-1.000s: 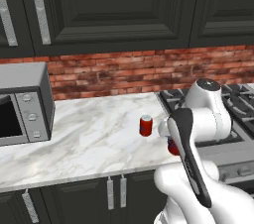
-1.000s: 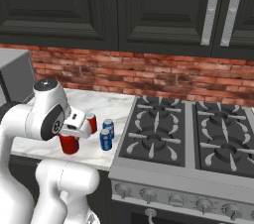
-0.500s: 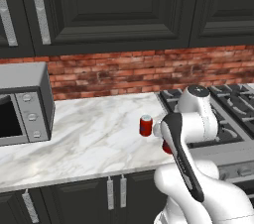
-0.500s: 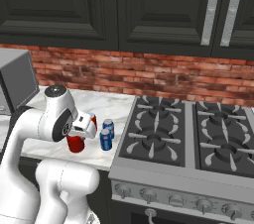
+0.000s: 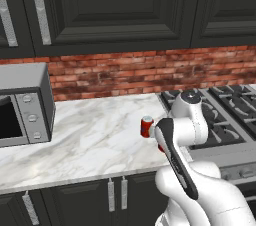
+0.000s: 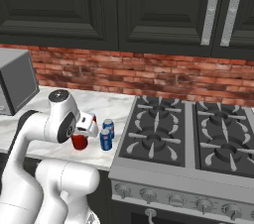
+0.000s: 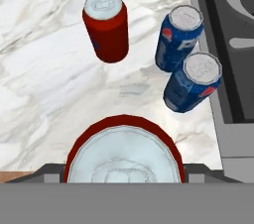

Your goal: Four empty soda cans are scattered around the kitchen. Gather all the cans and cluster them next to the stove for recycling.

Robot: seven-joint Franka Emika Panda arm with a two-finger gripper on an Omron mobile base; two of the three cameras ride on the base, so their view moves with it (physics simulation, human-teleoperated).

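My gripper [image 6: 82, 131] is shut on a red soda can [image 7: 123, 156], held upright with its silver top just below the hand. In the right base view that held can [image 6: 79, 142] sits low at the marble counter; I cannot tell if it touches. Beyond it stands a second red can [image 7: 105, 26] on the counter. Two blue cans [image 7: 179, 37] [image 7: 193, 82] stand together right beside the stove [image 7: 233, 44]. The right base view shows the two blue cans [image 6: 105, 140] close to the held can, by the stove's left edge [image 6: 126, 143]. The free red can [image 5: 146, 126] shows in the left base view.
A grey microwave [image 5: 22, 105] stands at the left end of the white marble counter [image 5: 90, 135]. Dark cabinets hang above a red brick wall [image 6: 149, 74]. The counter's front edge runs just in front of the held can.
The arm has carried the red can a little to the right, closer to the two blue cans. The other cans have not moved.
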